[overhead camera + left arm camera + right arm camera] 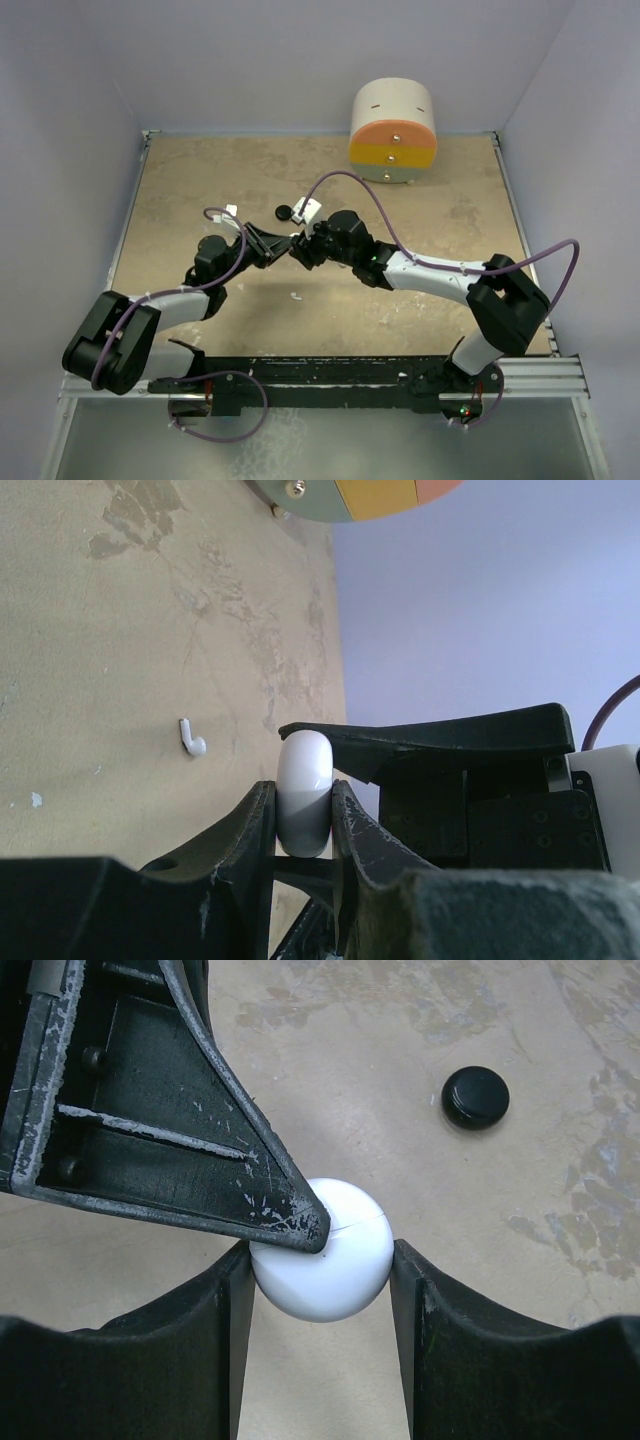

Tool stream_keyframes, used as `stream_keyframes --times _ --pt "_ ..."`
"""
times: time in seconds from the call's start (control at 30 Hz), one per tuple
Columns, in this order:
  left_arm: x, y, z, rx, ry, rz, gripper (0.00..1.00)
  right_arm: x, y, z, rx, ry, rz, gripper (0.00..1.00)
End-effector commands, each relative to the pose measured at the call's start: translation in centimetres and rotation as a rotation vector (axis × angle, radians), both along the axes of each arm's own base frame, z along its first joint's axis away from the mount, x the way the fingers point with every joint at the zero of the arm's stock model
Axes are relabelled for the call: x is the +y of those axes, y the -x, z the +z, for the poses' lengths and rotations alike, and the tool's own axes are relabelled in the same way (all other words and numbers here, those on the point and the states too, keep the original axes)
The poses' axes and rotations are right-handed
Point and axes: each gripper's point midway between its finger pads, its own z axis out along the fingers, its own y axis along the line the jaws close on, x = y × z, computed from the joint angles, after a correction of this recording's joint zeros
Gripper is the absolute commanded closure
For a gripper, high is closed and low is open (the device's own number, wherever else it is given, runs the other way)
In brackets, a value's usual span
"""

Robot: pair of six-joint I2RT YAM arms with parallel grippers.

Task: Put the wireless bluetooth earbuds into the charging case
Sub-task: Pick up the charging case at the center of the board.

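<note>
- The left gripper (pixel 303 810) is clenched on the case (pixel 306 765), pinching across its thin dimension. That clamp needs to be firm so the case cannot twist.
- The case is white and rounded, and its lid looks closed: a thin seam shows in the right wrist view. It sits between both grippers, seemingly lifted off the table (pixel 430 230).
- One white earbud (pixel 296 296) lies loose on the table, just on the base side of the grippers. The other earbud is visible partly under the right arm.
- The right gripper (pixel 320 1252) grasps the case too, with its fingers against the wider sides. I judge the step to be opening the lid: grip only on the lid side of the seam, swing about the hinge, pull gently.
- Risk: the smooth shell may slip or pop free.
- The black disc (pixel 475 1097) lies apart and needs no attention.
</note>
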Motion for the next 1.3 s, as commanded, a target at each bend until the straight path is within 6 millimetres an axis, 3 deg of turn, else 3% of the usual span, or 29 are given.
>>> stream_keyframes --times 0.0,0.27,0.93,1.03,1.27 --pt "-0.30 -0.39 2.69 -0.101 0.004 -0.006 0.78 0.48 -0.50 2.73 -0.052 -0.045 0.006 0.60" --pt "-0.08 -0.55 2.72 -0.100 -0.009 0.008 0.66 0.36 -0.39 2.78 -0.052 -0.046 0.007 0.61" --pt "0.26 -0.83 2.66 -0.095 -0.018 0.035 0.69 0.29 -0.35 2.86 -0.056 -0.046 0.006 0.61" --pt "0.31 -0.89 2.63 -0.093 -0.018 0.039 0.75 0.26 -0.33 2.89 -0.056 -0.047 0.006 0.61" --pt "0.32 -0.89 2.52 -0.091 -0.020 0.040 1.00 0.27 -0.28 2.93 -0.055 -0.046 0.008 0.60"
